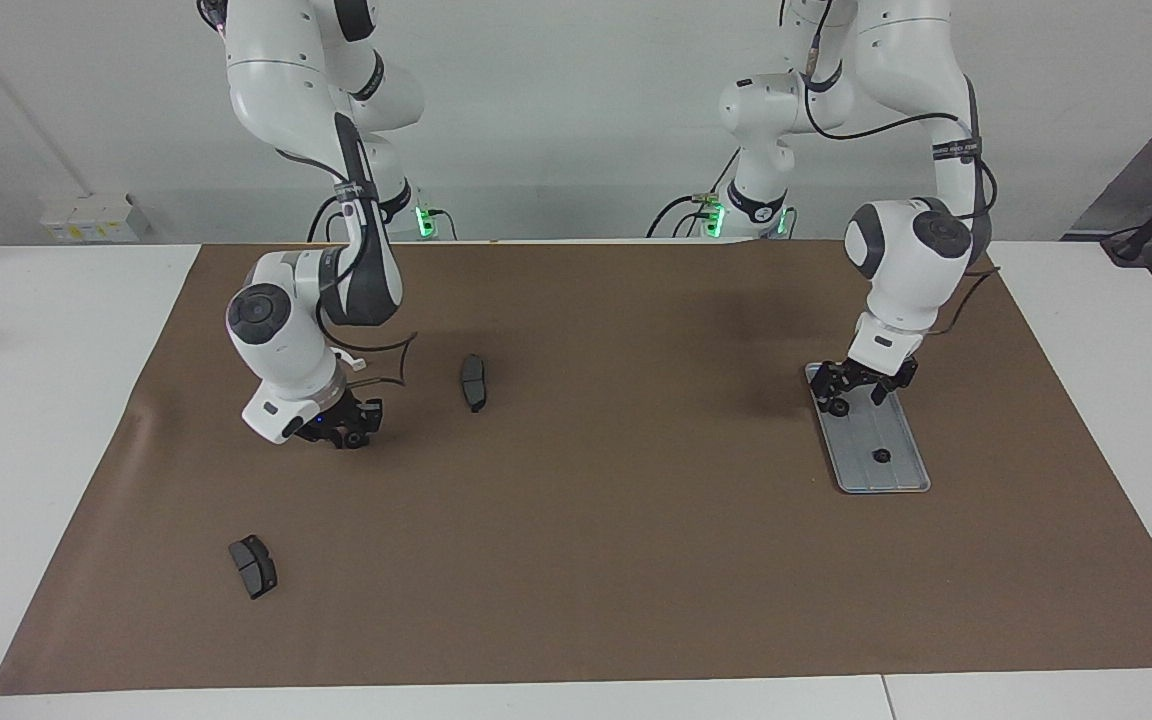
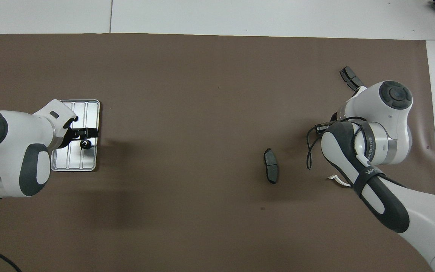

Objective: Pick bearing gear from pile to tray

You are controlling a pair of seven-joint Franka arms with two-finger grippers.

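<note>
**Tray and gears.** The tray was set on the brown mat at the left arm's end of the table. Its long axis and its ridges were directed away from the robots. Two small black gears were seen on it, well apart. One gear was laid flat in the lane toward the table's middle, at the half of the tray nearer to the robots. The other gear was laid nearer to the tray's end farther from the robots. Being round, the gears were given no long axis.

**Surroundings.** Two dark grey brake pads were left on the mat toward the right arm's end. One pad was laid with its long axis running away from the robots. The second pad was laid farther from the robots. The tray was not crowded by any part.

**Grippers.** The left gripper was held just over the first gear, with its fingers spread wide and nothing grasped. The right gripper was held low over the mat, beside the first pad; whether anything was gripped in it could not be told.
</note>
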